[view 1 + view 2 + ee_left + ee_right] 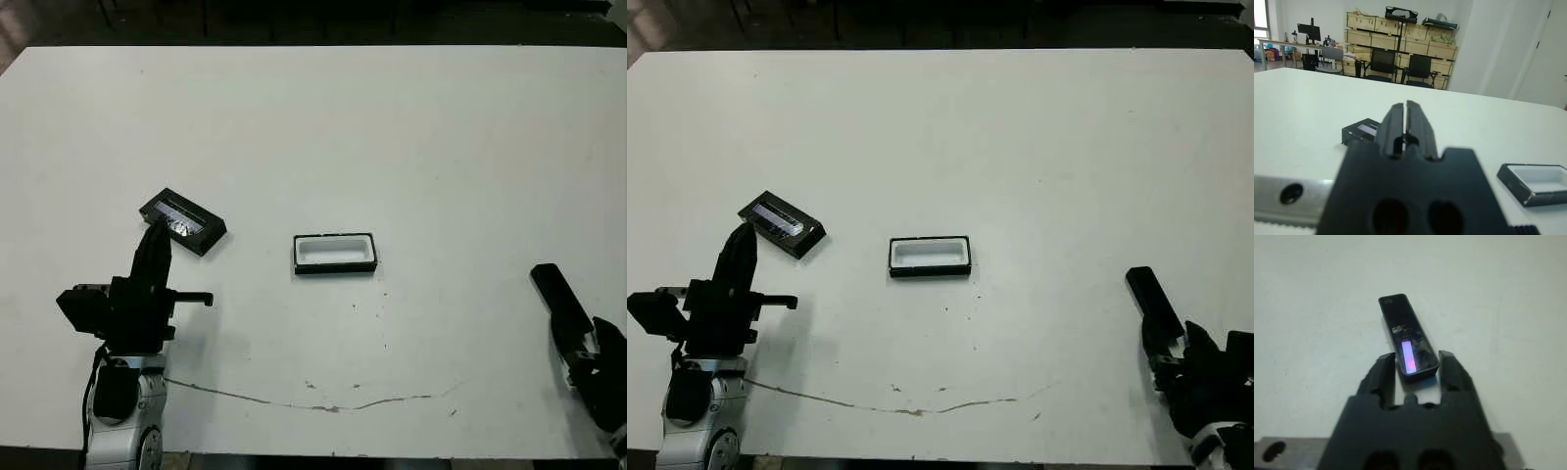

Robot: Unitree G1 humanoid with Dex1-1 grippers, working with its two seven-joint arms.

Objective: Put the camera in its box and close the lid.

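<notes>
White table (392, 127) fills my head view, marked by a thin crack line (323, 403) near its front edge; dark floor lies past the far edge. My left wrist view looks out on a room with stacked cardboard crates (1396, 39), office chairs (1382, 63) and a desk with a monitor (1308, 32).

Near the middle of the table sits the box (335, 253), open side up, white lining showing. Well off at its 9 o'clock lies the lid (183, 220), flat and turned at an angle, label strip upward.

My left gripper (157, 230) hovers just at the lid's near side, at the lid's 6 o'clock, its jaws pressed together with nothing between them.

The camera (1407, 336) lies flat far out at the box's 4 o'clock, by the right edge of the table, its glossy screen catching a pink-violet glint. My right gripper (1415, 366) has its jaws spread, one finger (1383, 374) on each side of the camera's near end; I cannot tell whether they touch it.
</notes>
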